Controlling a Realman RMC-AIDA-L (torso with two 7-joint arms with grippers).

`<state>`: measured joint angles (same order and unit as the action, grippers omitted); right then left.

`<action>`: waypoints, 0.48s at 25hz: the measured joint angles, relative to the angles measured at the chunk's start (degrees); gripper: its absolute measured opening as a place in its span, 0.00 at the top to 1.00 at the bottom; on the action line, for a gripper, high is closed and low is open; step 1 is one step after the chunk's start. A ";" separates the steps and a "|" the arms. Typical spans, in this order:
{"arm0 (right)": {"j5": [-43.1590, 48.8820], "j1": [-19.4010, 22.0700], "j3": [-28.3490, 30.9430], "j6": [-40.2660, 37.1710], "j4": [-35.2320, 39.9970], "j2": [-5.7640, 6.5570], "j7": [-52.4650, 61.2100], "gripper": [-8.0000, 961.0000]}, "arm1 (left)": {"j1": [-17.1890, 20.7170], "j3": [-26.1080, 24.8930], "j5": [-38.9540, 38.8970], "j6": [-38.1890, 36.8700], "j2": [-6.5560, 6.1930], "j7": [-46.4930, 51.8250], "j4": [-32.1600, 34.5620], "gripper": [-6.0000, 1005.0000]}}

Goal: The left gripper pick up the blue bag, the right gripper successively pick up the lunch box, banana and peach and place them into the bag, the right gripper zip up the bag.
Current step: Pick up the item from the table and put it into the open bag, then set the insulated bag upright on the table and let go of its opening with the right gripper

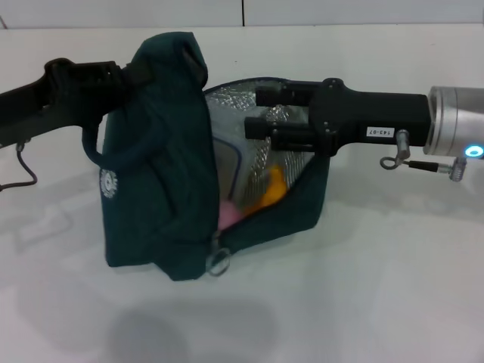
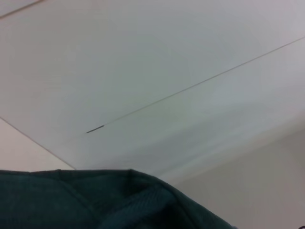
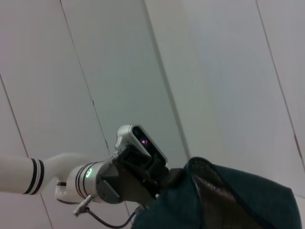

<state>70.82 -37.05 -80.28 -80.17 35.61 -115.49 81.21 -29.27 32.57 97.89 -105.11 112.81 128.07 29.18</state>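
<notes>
The blue bag (image 1: 162, 189) stands open at the table's centre, its silver foil lining showing. My left gripper (image 1: 127, 74) reaches in from the left and is shut on the bag's top edge by a handle. The same grip appears in the right wrist view, with the left gripper (image 3: 164, 179) on the blue bag (image 3: 238, 200). My right gripper (image 1: 253, 112) hovers over the bag's mouth, open and holding nothing. Inside lie the clear lunch box (image 1: 227, 168), the banana (image 1: 272, 189) and the pink peach (image 1: 227, 215). The ring zip pull (image 1: 218, 262) hangs at the front corner. Teal fabric of the blue bag (image 2: 95, 200) fills the bottom of the left wrist view.
The white table (image 1: 378, 287) spreads around the bag, with a pale wall (image 1: 340, 11) behind it. A thin cable (image 1: 23, 178) loops under the left arm. A small cable and plug (image 1: 423, 162) hang under the right wrist.
</notes>
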 joint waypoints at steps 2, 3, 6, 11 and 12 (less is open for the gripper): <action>-0.28 0.43 1.99 -1.26 0.12 0.03 0.01 0.36 | 0.02 -0.02 -0.07 -0.01 -0.01 -0.01 0.00 0.95; -0.30 0.61 2.48 -1.49 0.13 0.05 0.04 0.36 | 0.07 -0.04 -0.13 -0.01 -0.02 -0.01 0.00 0.95; -0.40 3.08 8.24 -3.26 0.69 0.12 2.76 0.36 | 0.18 -0.05 -0.15 -0.01 -0.04 -0.02 0.00 0.95; 0.02 8.37 14.65 -2.83 0.11 1.18 13.98 0.36 | 0.28 -0.05 -0.52 -0.01 -0.05 -0.02 0.00 0.95; 0.09 9.47 14.61 -2.31 -0.98 1.71 17.36 0.36 | 0.39 -0.05 -0.68 -0.01 -0.08 -0.11 0.00 0.95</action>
<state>70.90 -27.58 -65.67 -82.47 34.63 -113.78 98.57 -28.88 32.51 97.21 -105.13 112.73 127.96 29.18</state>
